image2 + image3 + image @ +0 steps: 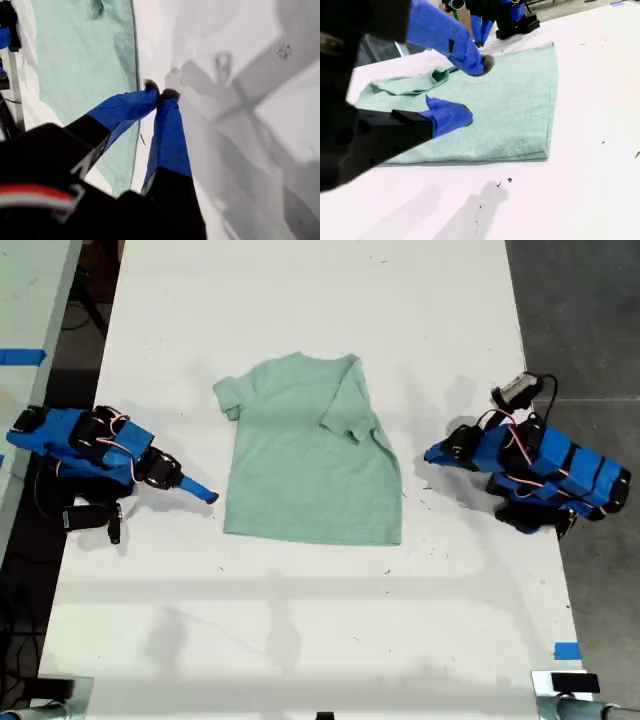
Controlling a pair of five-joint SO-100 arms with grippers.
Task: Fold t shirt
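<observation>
On the surface (300, 620), my first gripper (160, 94) is sitting pinched together, empty, just beside the t shirt (300, 460) lying flat. Farther across, my second gripper (475, 90) is gaping wide, empty. You should be aiming low, grabbing one edge cleanly.

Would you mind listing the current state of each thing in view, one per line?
t shirt: lying flat on the table, one sleeve folded inward, the other spread out.
my first gripper: shut, empty, beside the shirt's edge.
my second gripper: open, empty, over the shirt.
table: white, bearing the shirt and both arms.
</observation>
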